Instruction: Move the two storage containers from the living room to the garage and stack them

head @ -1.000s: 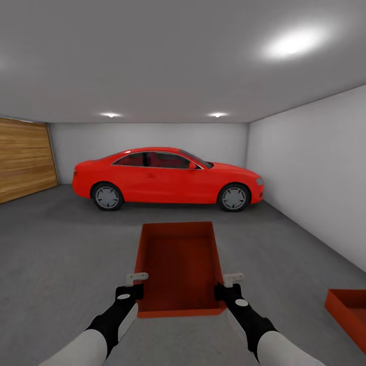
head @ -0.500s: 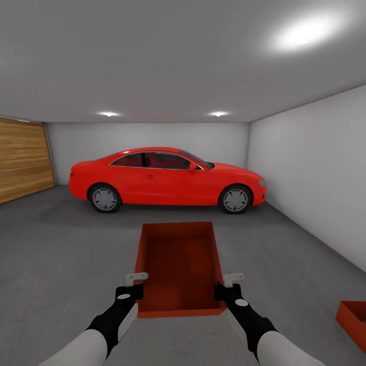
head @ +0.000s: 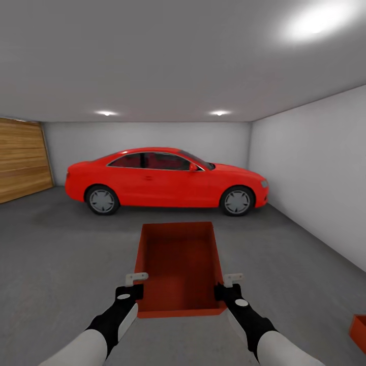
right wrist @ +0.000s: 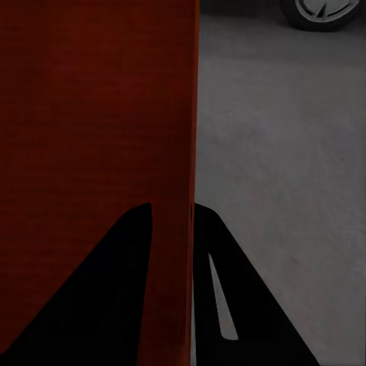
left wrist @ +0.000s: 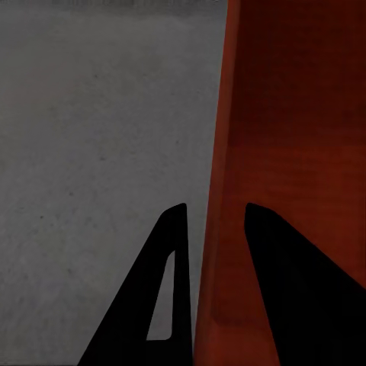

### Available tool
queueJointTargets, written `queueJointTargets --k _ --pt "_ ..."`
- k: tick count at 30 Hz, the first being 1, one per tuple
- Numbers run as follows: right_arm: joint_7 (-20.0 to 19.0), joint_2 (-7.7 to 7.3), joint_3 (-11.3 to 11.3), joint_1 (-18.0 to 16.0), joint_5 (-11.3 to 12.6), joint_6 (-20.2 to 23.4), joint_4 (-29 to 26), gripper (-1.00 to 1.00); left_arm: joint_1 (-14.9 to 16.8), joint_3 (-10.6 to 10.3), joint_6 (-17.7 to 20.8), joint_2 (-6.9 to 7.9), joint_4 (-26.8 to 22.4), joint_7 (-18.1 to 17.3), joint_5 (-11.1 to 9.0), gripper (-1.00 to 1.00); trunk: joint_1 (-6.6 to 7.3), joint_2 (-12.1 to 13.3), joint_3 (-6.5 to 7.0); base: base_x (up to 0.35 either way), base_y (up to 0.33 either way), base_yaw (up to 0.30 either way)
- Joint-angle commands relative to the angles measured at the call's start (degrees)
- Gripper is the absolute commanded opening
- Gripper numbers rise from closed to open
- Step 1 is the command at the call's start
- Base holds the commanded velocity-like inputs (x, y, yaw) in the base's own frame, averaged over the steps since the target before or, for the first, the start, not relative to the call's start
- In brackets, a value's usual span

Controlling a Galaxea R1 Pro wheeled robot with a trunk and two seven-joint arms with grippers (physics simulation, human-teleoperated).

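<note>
Red-orange lidless storage container (head: 179, 267), thin upright walls, flat base

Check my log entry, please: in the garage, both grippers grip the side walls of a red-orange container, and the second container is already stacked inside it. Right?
Not quite. The held container is empty. The second container sits apart on the floor at the head view's lower right edge. The left gripper and right gripper do clamp its side walls.
</note>
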State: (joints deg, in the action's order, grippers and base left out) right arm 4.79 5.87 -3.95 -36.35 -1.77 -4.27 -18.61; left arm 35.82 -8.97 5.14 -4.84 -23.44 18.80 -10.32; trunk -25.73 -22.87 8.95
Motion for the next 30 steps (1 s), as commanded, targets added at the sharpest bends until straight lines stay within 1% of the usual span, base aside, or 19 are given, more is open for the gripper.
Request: queueJointTargets --k 1,4,9,22,30 --pt "-0.04 -0.09 0.35 -0.03 3.09 -0.03 0.15 -1.00 0.05 2.45 0.05 1.23 -0.38 0.54 0.04 -1.00 -0.06 -0.05 -0.02 0.322 0.000 0.000" --pt "-0.07 -0.11 0.35 -0.03 3.09 0.03 0.15 -1.00 0.04 2.44 0.05 1.22 -0.38 0.54 0.04 -1.00 -0.06 -0.05 -0.06 0.322 0.000 -0.041" --pt "-0.06 -0.07 0.35 -0.03 3.09 0.13 0.15 -1.00 0.05 2.44 0.05 1.17 -0.38 0.54 0.04 -1.00 -0.06 -0.05 -0.32 0.322 0.000 -0.170" --pt "-0.12 -0.13 0.35 -0.03 3.09 0.17 0.19 -1.00 0.05 2.41 0.05 1.15 -0.38 0.54 0.04 -1.00 -0.06 -0.05 -1.15 0.322 0.000 -0.205" --pt "-0.13 -0.15 0.35 -0.03 3.09 0.15 0.24 -1.00 0.06 2.38 0.05 1.15 -0.38 0.54 0.12 -1.00 -0.06 -0.05 -1.56 0.322 0.000 -0.245"
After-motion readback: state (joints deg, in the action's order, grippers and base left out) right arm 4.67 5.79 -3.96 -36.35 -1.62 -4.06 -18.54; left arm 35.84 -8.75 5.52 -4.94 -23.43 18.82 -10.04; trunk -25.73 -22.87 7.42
